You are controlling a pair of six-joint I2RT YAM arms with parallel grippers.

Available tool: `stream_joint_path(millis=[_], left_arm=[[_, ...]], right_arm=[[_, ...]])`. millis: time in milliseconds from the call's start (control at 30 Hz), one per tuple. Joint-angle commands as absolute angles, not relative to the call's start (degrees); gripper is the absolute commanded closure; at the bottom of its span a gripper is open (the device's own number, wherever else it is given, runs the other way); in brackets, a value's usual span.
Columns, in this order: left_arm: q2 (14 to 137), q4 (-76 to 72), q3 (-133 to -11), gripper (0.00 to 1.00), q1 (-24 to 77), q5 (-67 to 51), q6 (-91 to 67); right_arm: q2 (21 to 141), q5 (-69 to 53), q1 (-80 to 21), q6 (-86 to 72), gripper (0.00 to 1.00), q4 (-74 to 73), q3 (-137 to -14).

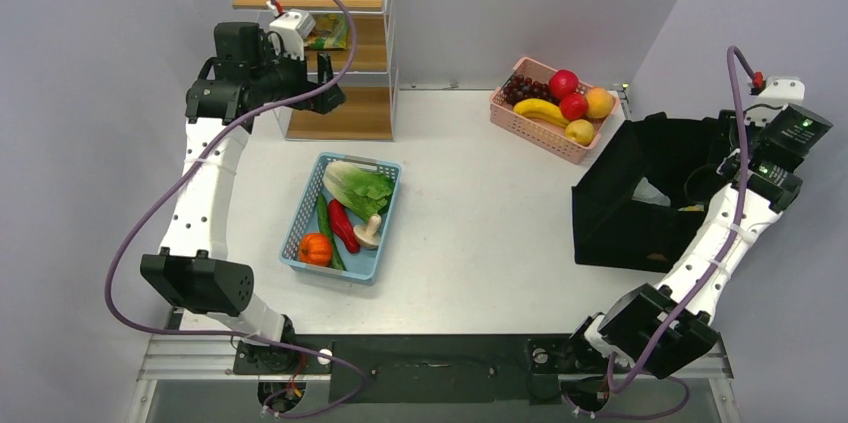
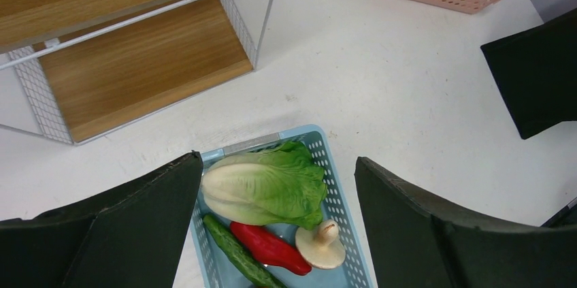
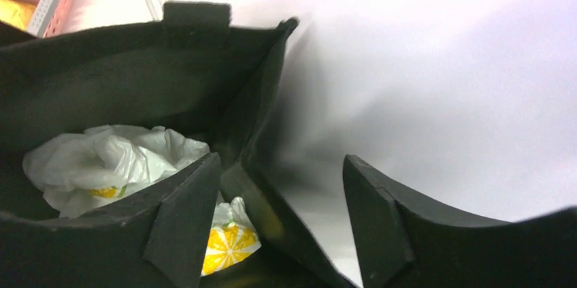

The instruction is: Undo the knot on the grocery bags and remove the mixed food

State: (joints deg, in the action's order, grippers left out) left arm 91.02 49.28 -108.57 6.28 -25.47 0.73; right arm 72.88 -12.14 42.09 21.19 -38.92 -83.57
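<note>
– Right gripper (image 3: 282,162)?
– Jaws spread, over the large black fabric tote (image 3: 102,77); the thin crinkly white plastic bag with yellow citrus prints (image 3: 102,158) lies inside
– Left gripper (image 2: 279,165)?
– Spread too, above the light-blue plastic basket (image 2: 335,199)

Your left arm (image 1: 205,178) stretches far to the back and your right arm (image 1: 725,233) bends out to the right side, and the left gripper (image 2: 277,165) and the right gripper (image 3: 280,162) each have their two fingers spread wide apart.
</note>
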Motion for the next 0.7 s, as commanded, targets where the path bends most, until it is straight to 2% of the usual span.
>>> stream_joint_path(millis=[0,200,433,667], left_arm=[[88.5,50.0,-109.7,0.18,3.8,-26.6,0.4],[90.5,57.7,-113.3,0.18,-2.5,-29.3,0.7],[90.4,63.2,-114.9,0.18,-11.1,-33.3,0.4],[86.4,64.6,-108.6,0.18,-15.9,-24.4,-0.3]], right_arm=[[70.2,-9.0,39.0,19.8,0.35,-34.3,-86.8],[67.9,-12.1,31.5,12.6,0.32,-36.6,-90.7],[69.1,-16.9,18.2,4.9,0.28,-38.6,-99.1],[68.1,-18.2,2.6,-3.0,0.24,-38.1,-95.7]])
